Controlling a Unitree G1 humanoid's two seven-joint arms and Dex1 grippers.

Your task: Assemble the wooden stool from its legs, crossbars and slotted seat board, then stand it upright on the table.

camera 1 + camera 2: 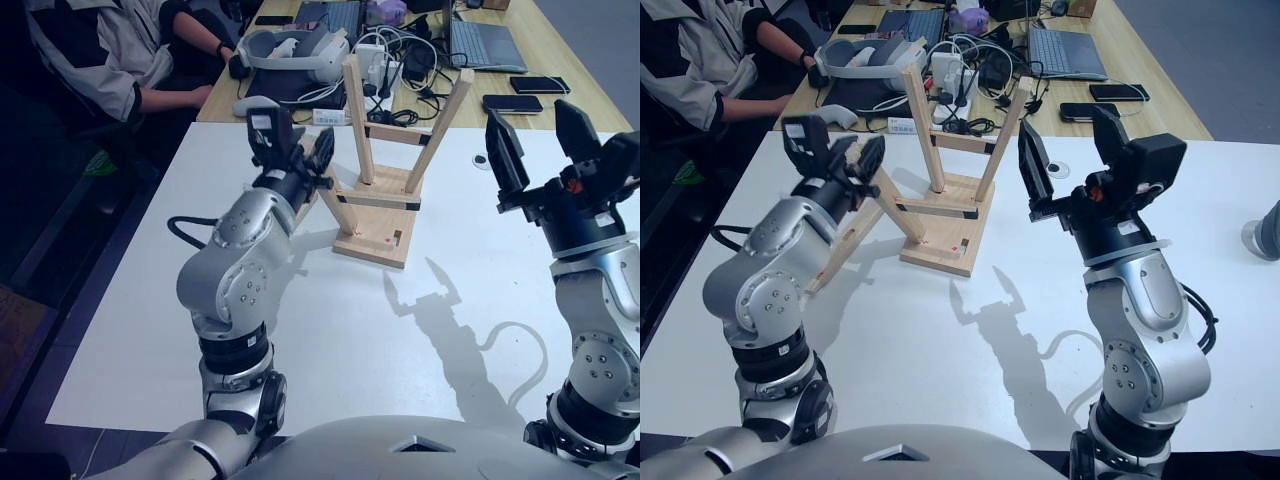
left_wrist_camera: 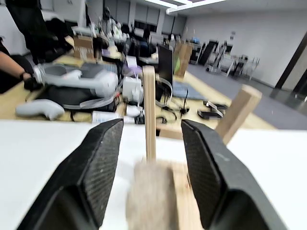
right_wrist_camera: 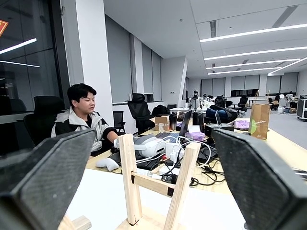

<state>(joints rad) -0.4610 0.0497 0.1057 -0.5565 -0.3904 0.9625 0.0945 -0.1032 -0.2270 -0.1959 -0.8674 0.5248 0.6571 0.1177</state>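
Stool (image 1: 375, 245): inverted, seat down, just ahead of left gripper (image 1: 293, 135), which is spread and straddles a slanted leg (image 1: 338, 208), likely to seat it. Right gripper (image 1: 535, 125): spread wide, empty, beside the upright legs.

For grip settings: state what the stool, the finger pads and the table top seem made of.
Stool: pale, matte, square-cut sticks and board; looks like unvarnished wood.
Finger pads: black with a fine dotted texture; probably rubber or moulded plastic.
Table: smooth matte white top, material unclear, perhaps laminate.
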